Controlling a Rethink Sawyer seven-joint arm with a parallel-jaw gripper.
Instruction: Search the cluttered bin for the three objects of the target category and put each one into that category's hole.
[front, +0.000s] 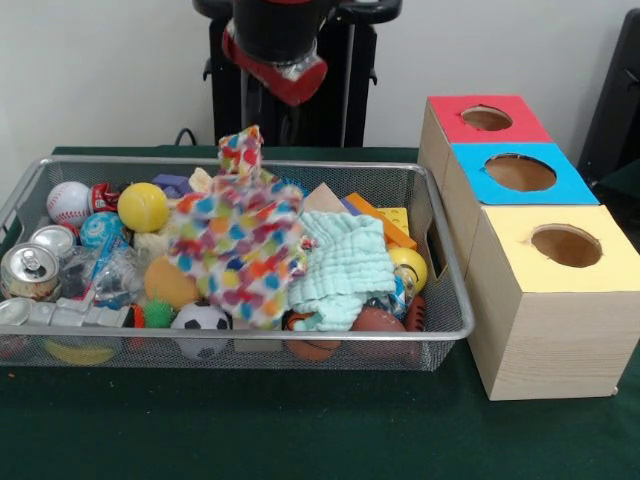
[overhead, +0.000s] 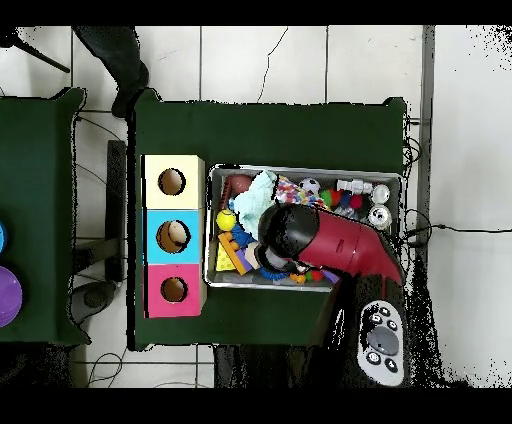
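**Spotted cloth lifted over the bin**

The gripper (front: 243, 128) hangs over the far middle of the bin (front: 452, 300), and a multicoloured spotted cloth (front: 240, 245) rises in a peak to it; how far the jaws stand apart cannot be told. An orange-brown squishy toy (front: 168, 283) lies near the cloth's left edge. The red-topped box's hole (front: 486, 118) is farthest back of the three.

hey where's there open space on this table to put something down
Bare green table runs along the near side, in front of the bin and the yellow-topped box. In the overhead view, more bare cloth lies beyond the bin. The bin itself is crowded, with a spotted cloth heaped over the toys.
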